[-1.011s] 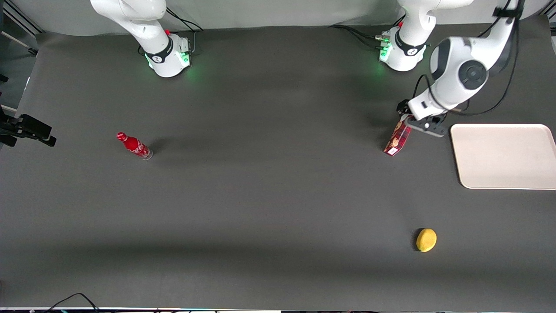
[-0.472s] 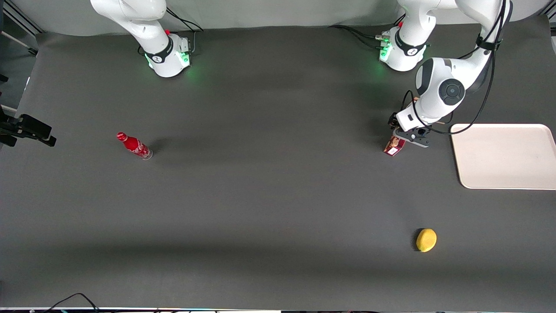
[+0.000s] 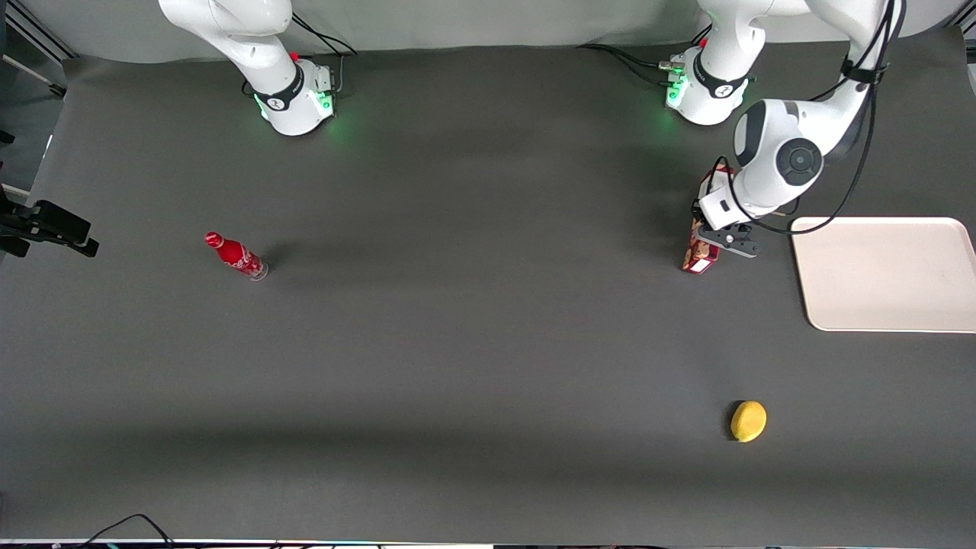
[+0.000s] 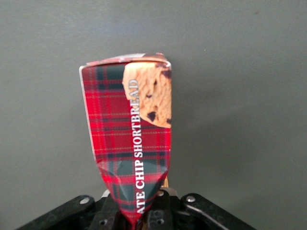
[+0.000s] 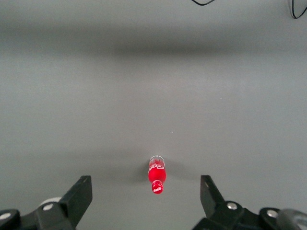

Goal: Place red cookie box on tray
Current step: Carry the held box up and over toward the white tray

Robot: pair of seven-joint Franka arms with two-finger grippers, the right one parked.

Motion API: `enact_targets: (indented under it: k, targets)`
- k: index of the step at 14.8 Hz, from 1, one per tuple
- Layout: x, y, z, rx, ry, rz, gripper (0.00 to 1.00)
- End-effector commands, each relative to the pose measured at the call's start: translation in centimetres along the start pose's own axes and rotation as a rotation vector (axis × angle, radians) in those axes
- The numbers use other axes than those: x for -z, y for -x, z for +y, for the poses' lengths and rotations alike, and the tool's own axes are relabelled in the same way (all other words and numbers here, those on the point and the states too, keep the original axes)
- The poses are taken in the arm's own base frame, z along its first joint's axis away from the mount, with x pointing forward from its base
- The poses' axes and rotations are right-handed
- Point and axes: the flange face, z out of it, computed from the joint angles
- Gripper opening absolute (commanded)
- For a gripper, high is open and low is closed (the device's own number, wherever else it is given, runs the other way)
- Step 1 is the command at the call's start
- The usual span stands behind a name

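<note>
Here the jaws of the left arm's gripper [image 4: 139,215] are squeezed tight on the middle of the red cookie box [image 4: 132,139], and the cardboard is crumpled and pinched in where they bite it. The box is slim and covered in a red and dark checked pattern. It has a picture of a chocolate-chip cookie near one end, and white letters run along its side. That end is flat with a pale edge, and it sticks straight out from the jaws. In the front view the gripper [image 3: 717,238] sits at the box's middle, and the red cookie box [image 3: 698,255] reaches up from it and down to a small white patch at its low end, which is nearer to the front camera. From these pictures I cannot tell if that low end touches the dark gray table [image 3: 457,343] or hangs just over it. The tray [image 3: 884,273] is big, flat and cream-white with round corners. It lies on the table near the box, toward the working arm's end, with a strip of bare table between them. So the box is not on the tray yet. A yellow lemon [image 3: 748,421] lies on the table nearer to the front camera than the box and well apart from it. A small red bottle [image 3: 235,255] stands well apart, toward the parked arm's end of the table.
</note>
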Motion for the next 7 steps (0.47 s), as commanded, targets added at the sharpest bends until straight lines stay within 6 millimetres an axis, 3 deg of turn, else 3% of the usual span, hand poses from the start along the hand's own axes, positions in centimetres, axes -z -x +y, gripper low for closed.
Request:
enact_targets:
  k: [1, 6, 7]
  targets:
    - [8.9, -0.8, -1.4, 0.035, 0.026, -0.042, 0.00]
    - [26.3, 0.4, -6.3, 0.140, 0.082, -0.141, 0.00]
    - [29.3, 1.6, -8.4, 0.173, 0.051, -0.158, 0.00]
